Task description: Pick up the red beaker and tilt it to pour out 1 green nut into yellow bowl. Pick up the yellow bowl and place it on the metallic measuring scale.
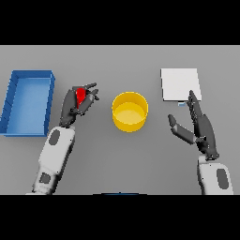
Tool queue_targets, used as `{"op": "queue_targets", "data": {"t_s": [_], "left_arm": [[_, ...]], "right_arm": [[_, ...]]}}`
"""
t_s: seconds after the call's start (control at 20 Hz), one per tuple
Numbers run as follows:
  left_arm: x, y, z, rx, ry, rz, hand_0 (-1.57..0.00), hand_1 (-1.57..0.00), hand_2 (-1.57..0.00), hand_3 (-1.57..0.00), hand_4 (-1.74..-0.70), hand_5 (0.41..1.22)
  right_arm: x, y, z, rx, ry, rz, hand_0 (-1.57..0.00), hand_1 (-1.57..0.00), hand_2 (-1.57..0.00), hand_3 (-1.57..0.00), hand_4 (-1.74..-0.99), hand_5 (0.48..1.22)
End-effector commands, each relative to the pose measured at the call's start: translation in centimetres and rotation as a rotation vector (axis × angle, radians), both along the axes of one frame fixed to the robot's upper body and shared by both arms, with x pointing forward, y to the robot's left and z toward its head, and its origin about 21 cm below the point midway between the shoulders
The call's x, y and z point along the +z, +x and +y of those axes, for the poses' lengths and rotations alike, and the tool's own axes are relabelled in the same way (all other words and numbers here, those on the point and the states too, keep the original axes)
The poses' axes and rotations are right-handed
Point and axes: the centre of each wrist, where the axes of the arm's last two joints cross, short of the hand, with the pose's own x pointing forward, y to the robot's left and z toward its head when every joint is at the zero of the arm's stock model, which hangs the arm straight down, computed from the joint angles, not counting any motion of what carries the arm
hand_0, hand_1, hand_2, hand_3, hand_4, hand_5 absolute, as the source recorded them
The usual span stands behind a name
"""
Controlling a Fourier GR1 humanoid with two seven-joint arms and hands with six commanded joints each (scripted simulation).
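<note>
The bowl [130,111] stands mid-worktop [117,159]. To its left, the left hand [78,104] wraps the beaker [81,96]; the tray [28,102] lies by the left edge. To the right sits the scale [180,84], the right hand [199,129] just before it.

Plain grey worktop [122,61] under soft, even light.

The worktop fills the whole view, a smooth matte grey with no seams or edges showing; no walls, floor or windows appear. Light falls evenly from above, leaving only faint, short shadows. A blue tray [9,101] with raised walls lies at the far left, its pale blue floor bare.
</note>
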Motion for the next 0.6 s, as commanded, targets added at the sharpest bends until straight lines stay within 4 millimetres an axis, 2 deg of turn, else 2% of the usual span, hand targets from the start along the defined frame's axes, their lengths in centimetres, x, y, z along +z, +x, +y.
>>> {"op": "queue_targets", "data": {"t_s": [0.0,0.3,0.45,0.55], "left_arm": [[0.4,0.1,-0.3,-0.006,0.011,-0.001,-1.49,-1.48,-1.48,-1.41,-1.53,1.184],[2.9,0.5,-0.2,-0.014,0.02,-0.066,-1.55,-1.55,-1.55,-1.53,-1.5,1.211],[5.1,0.6,-0.2,-0.037,0.111,-0.1,-1.56,-1.56,-1.56,-1.55,-1.5,1.216],[6.7,0.9,-0.4,-0.057,0.204,-0.107,-1.56,-1.56,-1.56,-1.56,-1.58,1.181]], "right_arm": [[-0.2,0.0,0.0,0.003,-0.001,0.005,0.0,0.0,0.0,0.0,-1.287,0.65],[0.0,0.0,-0.2,0.013,-0.007,-0.006,0.0,0.0,0.0,0.0,-1.294,0.662],[-0.1,-0.3,0.1,0.015,-0.011,-0.013,0.0,0.0,0.0,0.0,-1.289,0.664],[-0.2,-0.3,-0.4,0.022,-0.016,-0.007,0.0,0.0,0.0,0.0,-1.281,0.663]]}}
